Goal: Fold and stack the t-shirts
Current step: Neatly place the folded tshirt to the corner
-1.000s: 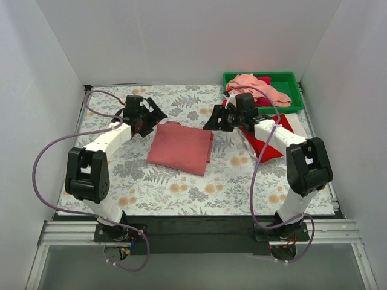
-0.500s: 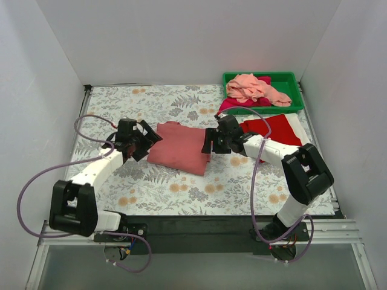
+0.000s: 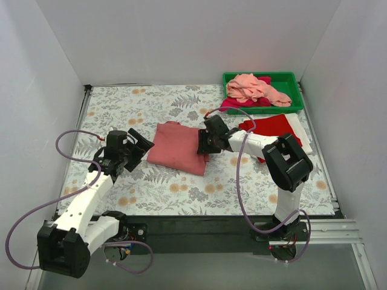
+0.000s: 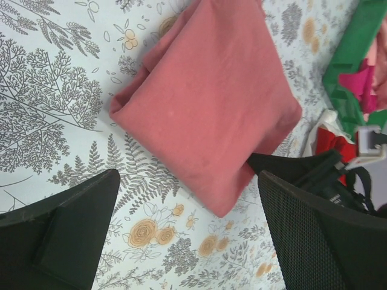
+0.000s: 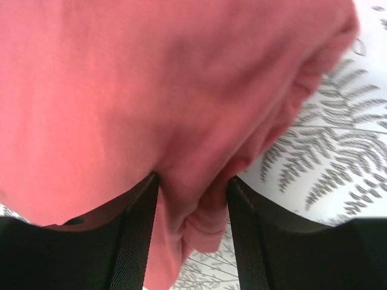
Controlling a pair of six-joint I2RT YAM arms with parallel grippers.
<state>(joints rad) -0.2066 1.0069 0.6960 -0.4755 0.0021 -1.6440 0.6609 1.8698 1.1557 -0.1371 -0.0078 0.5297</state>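
The dusty rose t-shirt [image 3: 180, 147] lies folded into a rectangle on the floral table [image 3: 181, 187]. My right gripper [image 3: 204, 144] is at its right edge. In the right wrist view both fingers [image 5: 140, 235] straddle a bunched fold of the shirt [image 5: 193, 199], and the cloth touches both pads. My left gripper [image 3: 136, 151] hovers just left of the shirt, open wide and empty. The left wrist view shows the shirt [image 4: 211, 103] ahead of its fingers [image 4: 60, 235]. A bright red t-shirt [image 3: 275, 128] lies on a white one [image 3: 302, 138] at the right.
A green bin [image 3: 289, 78] at the back right holds a salmon pink shirt [image 3: 254, 87] and a magenta one [image 3: 240, 104]. White walls close in the left, back and right sides. A purple cable [image 3: 72, 136] loops beside the left arm.
My right gripper came down to the dusty rose shirt's right edge. My left gripper moved from the shirt's far left corner toward the near left. The shirt stayed put.
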